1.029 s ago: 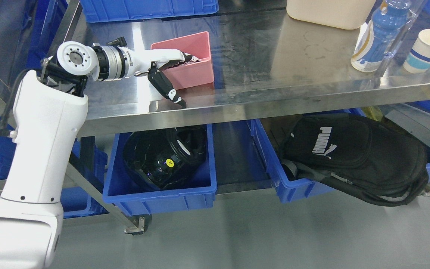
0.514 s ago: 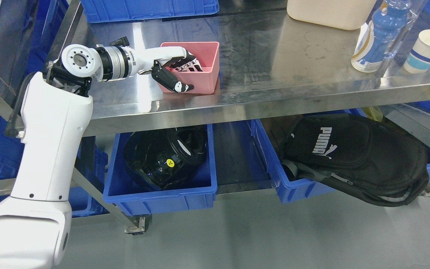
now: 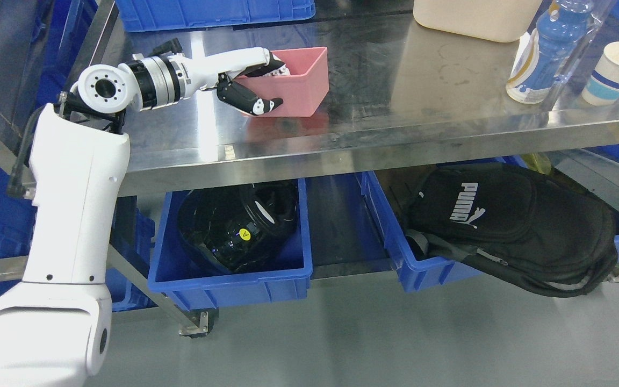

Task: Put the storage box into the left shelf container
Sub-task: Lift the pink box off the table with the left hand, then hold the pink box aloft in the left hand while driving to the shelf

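A pink storage box [image 3: 300, 86] is held just above the steel table top [image 3: 395, 107], tilted, with its reflection below it. My left hand [image 3: 264, 86] is shut on the box's front wall: fingers inside the box, the black thumb [image 3: 253, 102] pressed on the outside. My left arm [image 3: 73, 188] comes up from the lower left. Under the table, the left blue shelf container [image 3: 234, 279] holds a black helmet [image 3: 237, 226]. My right arm is out of view.
A second blue bin [image 3: 395, 252] at the lower right holds a black backpack [image 3: 508, 226]. On the table's right stand a blue bottle [image 3: 543, 51], a paper cup [image 3: 613, 70] and a beige container [image 3: 476, 19]. A blue crate [image 3: 213, 13] sits at the back.
My left hand closed its thumb on the pink box and lifted it up and to the right, off the table surface. The box now tilts.
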### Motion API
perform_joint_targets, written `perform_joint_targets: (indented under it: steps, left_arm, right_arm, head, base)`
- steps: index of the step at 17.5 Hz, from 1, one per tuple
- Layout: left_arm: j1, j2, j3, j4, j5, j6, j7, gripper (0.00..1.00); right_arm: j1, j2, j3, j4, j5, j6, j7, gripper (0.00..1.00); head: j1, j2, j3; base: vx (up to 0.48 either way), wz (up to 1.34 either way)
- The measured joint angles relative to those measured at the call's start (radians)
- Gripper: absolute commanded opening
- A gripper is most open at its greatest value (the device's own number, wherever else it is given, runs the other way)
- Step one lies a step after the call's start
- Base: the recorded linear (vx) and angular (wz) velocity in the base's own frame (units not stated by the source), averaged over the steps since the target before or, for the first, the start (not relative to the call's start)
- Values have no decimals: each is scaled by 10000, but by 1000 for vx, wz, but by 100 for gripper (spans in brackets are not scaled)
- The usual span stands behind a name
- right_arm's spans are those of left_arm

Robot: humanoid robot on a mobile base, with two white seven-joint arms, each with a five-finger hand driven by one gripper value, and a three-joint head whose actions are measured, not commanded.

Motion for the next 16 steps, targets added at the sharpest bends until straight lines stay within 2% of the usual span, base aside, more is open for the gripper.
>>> perform_joint_targets:
  steps: [6, 9, 13, 16]
  left_arm:
    - [298, -631, 1544, -709, 158, -1151, 139, 1]
    - [1032, -811, 2108, -1310, 627, -2426, 159, 1]
    - [2183, -982, 2638, -2134, 1149, -4701, 644, 0]
    - [3116, -1080, 2884, -2712, 1535, -5606, 1051, 0]
  right_arm:
    - [0, 0, 0, 0, 0, 1, 1, 100]
    - [-2, 0, 0, 0, 0, 3, 0, 100]
    - [-2, 0, 0, 0, 0, 4, 6, 100]
    - [2, 0, 0, 0, 0, 5, 25, 100]
  head:
    - [0, 0, 0]
    - [0, 0, 0]
    - [0, 0, 0]
    - [0, 0, 0]
  base:
    - [0, 0]
    - [0, 0]
    - [-6, -58]
    - [-82, 111]
